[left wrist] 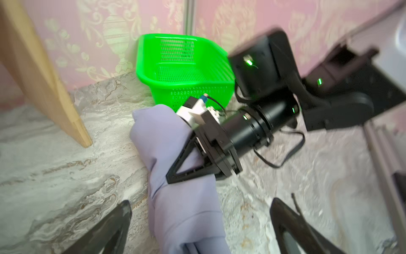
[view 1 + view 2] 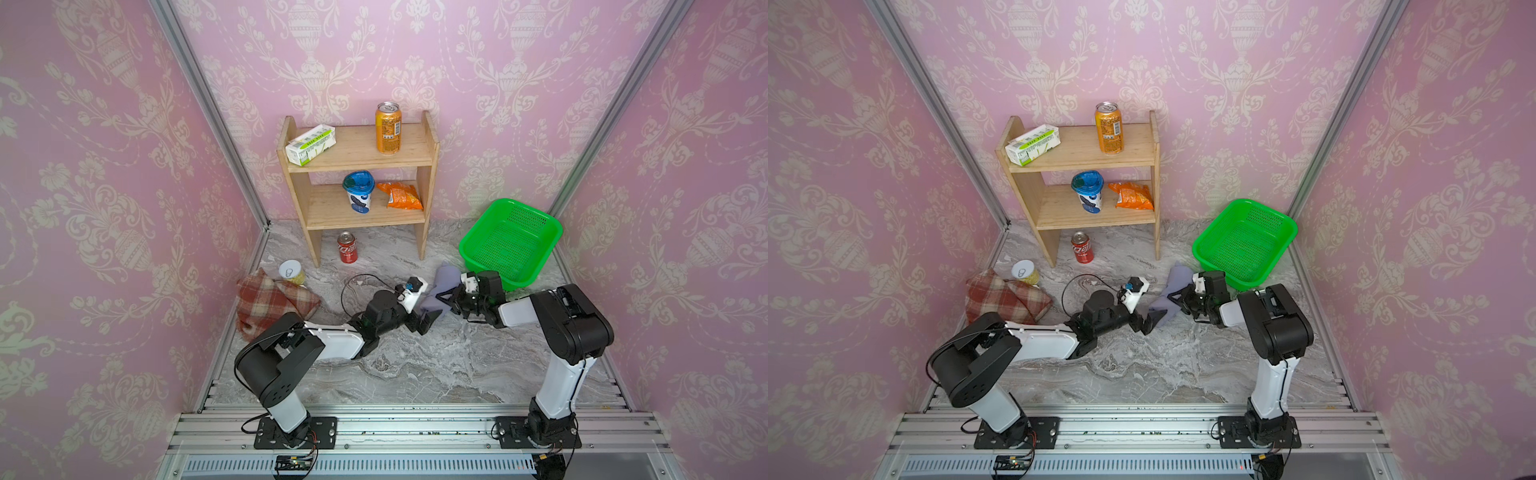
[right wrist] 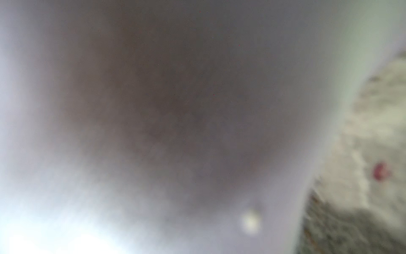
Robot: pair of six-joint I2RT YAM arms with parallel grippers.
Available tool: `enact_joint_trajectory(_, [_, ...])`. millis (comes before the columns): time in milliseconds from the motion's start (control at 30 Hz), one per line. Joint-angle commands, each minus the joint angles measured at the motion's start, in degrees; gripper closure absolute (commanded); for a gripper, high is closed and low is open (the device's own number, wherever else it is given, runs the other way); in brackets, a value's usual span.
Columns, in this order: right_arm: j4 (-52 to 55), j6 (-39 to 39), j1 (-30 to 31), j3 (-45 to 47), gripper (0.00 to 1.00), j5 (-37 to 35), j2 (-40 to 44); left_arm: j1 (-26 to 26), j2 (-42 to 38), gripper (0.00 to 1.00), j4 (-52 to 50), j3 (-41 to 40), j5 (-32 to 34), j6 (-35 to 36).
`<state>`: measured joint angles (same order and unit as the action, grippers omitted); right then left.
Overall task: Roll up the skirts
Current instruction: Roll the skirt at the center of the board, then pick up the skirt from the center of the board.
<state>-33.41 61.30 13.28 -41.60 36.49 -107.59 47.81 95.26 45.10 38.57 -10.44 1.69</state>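
Right claw [image 1: 173,158] clamps the rolled lavender skirt [image 1: 167,132] just beside the basket [image 1: 151,66]; my left claw [image 1: 197,220] stands spread wide astride the roll's end.

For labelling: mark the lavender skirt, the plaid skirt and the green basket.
lavender skirt [image 1: 182,209]: left wrist view, cloth nearest the camera
plaid skirt [image 2: 266,303]: in a top view, cloth middle
green basket [image 1: 197,93]: left wrist view, outer wall
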Motion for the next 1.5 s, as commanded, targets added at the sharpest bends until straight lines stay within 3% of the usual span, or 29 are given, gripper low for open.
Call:
enact_joint_trajectory(0, [2.38,-0.94,0.33,0.79,0.98,0.51,2.16,6.66,0.76,0.01,-10.29,1.06,11.18,21.77])
enact_joint_trajectory(233, [2.46,-0.32,0.34,1.13,0.99,1.78,2.55,10.75,6.11,0.01,-12.19,5.40,16.29,28.04])
enact_joint_trajectory(467, [3.99,-1.20,0.34,2.46,0.99,3.21,4.92,11.14,12.84,0.01,-14.09,10.59,23.37,31.24])
enact_joint_trajectory(567, [4.78,-1.49,0.34,3.32,0.99,3.28,6.42,11.16,17.19,0.05,-17.08,14.47,30.95,32.48])
enact_joint_trajectory(600, [5.12,-1.57,0.32,3.64,0.99,3.15,6.99,11.09,18.84,0.09,-17.93,15.90,34.04,33.27])
enact_joint_trajectory(633, [5.35,-1.65,0.32,3.95,0.99,3.12,7.38,11.07,19.93,0.19,-18.42,16.87,35.99,33.81])
enact_joint_trajectory(700, [5.75,-1.83,0.32,4.25,0.99,3.35,7.96,11.06,20.49,0.56,-17.45,17.03,37.32,33.86])
enact_joint_trajectory(733, [6.15,-2.04,0.29,4.25,0.99,3.44,8.15,10.94,20.49,0.70,-17.16,17.05,37.79,33.45])
enact_joint_trajectory(800, [6.72,-2.33,0.26,4.51,0.98,3.31,8.58,10.99,20.49,0.87,-18.07,17.46,37.79,32.96])
enact_joint_trajectory(833, [6.82,-2.32,0.21,4.58,0.96,3.32,8.67,10.85,20.51,0.90,-18.73,17.80,37.53,32.66])
enact_joint_trajectory(933, [7.33,-2.59,-0.04,4.65,0.79,3.27,9.02,10.74,19.45,1.00,-19.27,17.56,35.85,30.70])
enact_joint_trajectory(967, [7.40,-2.47,-0.24,5.05,0.66,2.44,9.56,10.57,18.77,1.00,-18.73,17.03,34.63,29.42])
enact_joint_trajectory(1033, [7.22,-2.57,-0.92,6.37,0.27,0.42,11.35,9.53,16.43,1.00,-18.07,15.37,29.23,25.37])
enact_joint_trajectory(1100, [7.74,-3.08,-1.36,6.92,0.04,-0.67,12.53,8.57,14.79,1.00,-17.52,14.05,24.23,21.27])
enact_joint_trajectory(1133, [8.17,-3.39,-1.48,6.82,0.00,-0.87,12.82,8.19,14.29,1.00,-17.16,13.62,22.06,19.40])
enact_joint_trajectory(1467, [8.33,-4.37,-1.98,6.01,0.00,-0.98,9.65,3.10,11.87,1.00,-2.61,6.55,4.61,2.35])
